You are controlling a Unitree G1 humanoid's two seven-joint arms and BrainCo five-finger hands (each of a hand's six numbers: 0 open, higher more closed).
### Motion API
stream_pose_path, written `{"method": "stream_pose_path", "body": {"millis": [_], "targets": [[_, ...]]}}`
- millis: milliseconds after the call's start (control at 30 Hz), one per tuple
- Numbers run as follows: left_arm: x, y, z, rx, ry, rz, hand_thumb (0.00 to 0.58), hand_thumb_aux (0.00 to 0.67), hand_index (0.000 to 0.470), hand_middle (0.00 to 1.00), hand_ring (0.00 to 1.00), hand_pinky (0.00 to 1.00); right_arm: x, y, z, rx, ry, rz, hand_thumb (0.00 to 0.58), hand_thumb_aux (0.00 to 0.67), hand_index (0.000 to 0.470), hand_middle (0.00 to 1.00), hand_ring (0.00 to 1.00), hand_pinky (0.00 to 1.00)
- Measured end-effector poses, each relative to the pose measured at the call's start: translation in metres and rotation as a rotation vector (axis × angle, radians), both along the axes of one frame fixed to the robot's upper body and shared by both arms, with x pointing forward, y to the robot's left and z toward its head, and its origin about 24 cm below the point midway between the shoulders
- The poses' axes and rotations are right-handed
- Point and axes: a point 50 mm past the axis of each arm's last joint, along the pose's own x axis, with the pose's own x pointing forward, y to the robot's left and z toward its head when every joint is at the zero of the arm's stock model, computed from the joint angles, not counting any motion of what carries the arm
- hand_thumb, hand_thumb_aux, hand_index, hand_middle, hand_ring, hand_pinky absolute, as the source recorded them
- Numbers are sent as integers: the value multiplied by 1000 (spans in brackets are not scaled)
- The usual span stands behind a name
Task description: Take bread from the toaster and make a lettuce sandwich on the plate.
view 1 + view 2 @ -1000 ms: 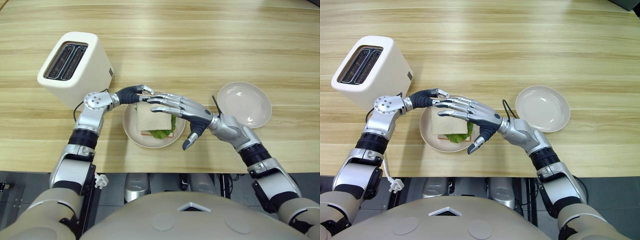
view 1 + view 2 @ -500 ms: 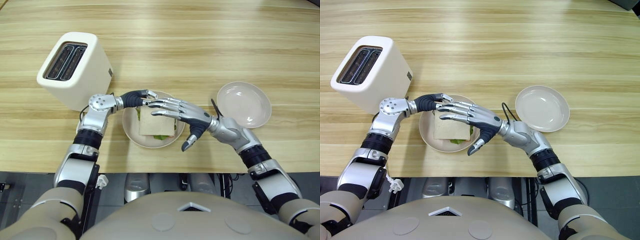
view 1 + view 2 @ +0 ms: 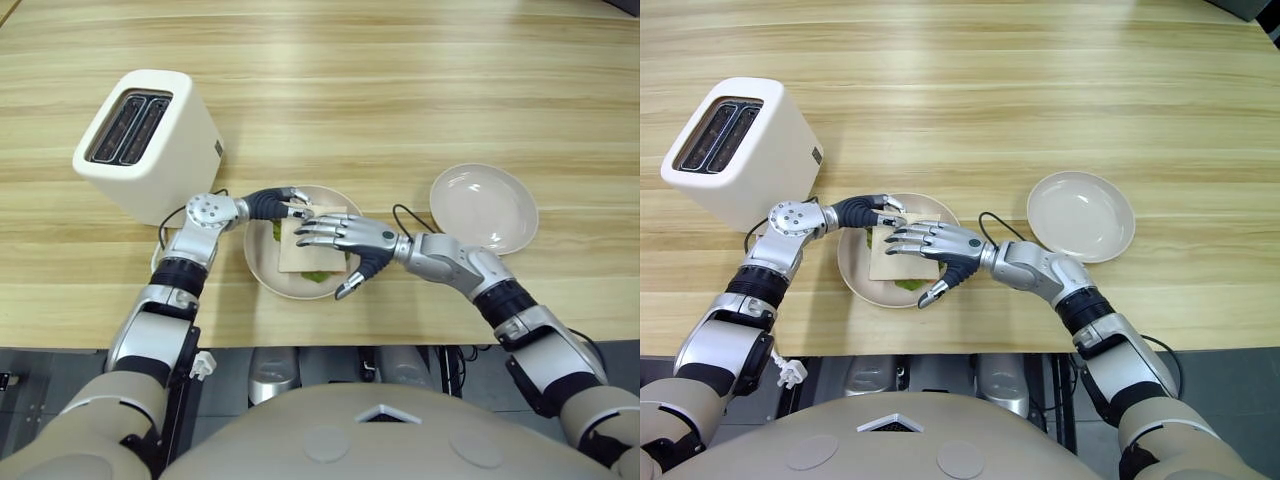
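Both hands have come lower and nearer over the sandwich, and the right forearm has dropped flatter and slid left, so its fingers now lie across the bread instead of hovering above it.

At the far left of the surface (image 3: 400,90) stands the toaster (image 3: 150,140), both slots dark with no bread sticking up. Just right of it and nearer, the left hand (image 3: 265,203) is curled onto the far left corner of the top slice (image 3: 298,258), pinching it as far as I can judge. That slice sits on the plate (image 3: 258,262) near the front edge, and lettuce (image 3: 318,276) peeks out at its near side. The right hand (image 3: 345,235) lies over the slice with fingers stretched out and spread, holding nothing, its thumb hanging past the near rim.

The bread will be light, soft and easily dented. The leaf under it is limp and probably slippery, so the slice may skate sideways when pushed. The best hold is at the corners or edges with a gentle touch, and a flat palm serves only to steady it.

A black cable (image 3: 408,211) loops out from the right wrist, just right of the plate. It could snag as the arm draws back. Farther right lies an empty plate (image 3: 485,208), well apart from the sandwich.
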Motion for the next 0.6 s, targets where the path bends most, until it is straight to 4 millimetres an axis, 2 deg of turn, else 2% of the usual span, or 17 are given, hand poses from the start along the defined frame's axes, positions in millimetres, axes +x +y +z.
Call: {"method": "stream_pose_path", "body": {"millis": [33,67,100,133,233,300,433,500,600], "targets": [[0,1,0,3,-8,8,527,468,321,1000,1000,1000,1,1,0,-10,-2,1,0,0,0,0,0,0],[1,0,0,7,-22,18,0,0,0,969,969,969,2,1,0,-22,-1,1,0,0,0,0,0,0],[2,1,-1,14,-36,29,0,0,0,282,282,282,3,1,0,-32,-2,1,0,0,0,0,0,0],[3,1,0,27,-56,39,0,0,0,0,0,0,3,1,-1,-44,3,-3,0,0,0,0,0,0],[11,2,2,69,-134,118,0,0,0,0,0,0,5,-3,-3,-91,22,-19,0,0,0,0,0,0],[21,9,12,123,-218,196,0,0,0,0,0,0,4,-8,-8,-111,48,-34,0,0,0,0,0,0],[52,28,58,366,-561,382,0,0,0,0,0,0,0,-6,-10,-116,66,-23,0,0,0,0,0,0],[56,32,70,452,-690,445,0,0,0,0,0,0,-1,-7,-11,-109,75,-25,0,0,0,0,0,0],[50,30,77,536,-865,494,0,0,0,0,0,0,-2,-7,-9,-101,70,-28,0,0,0,0,0,0]]}}
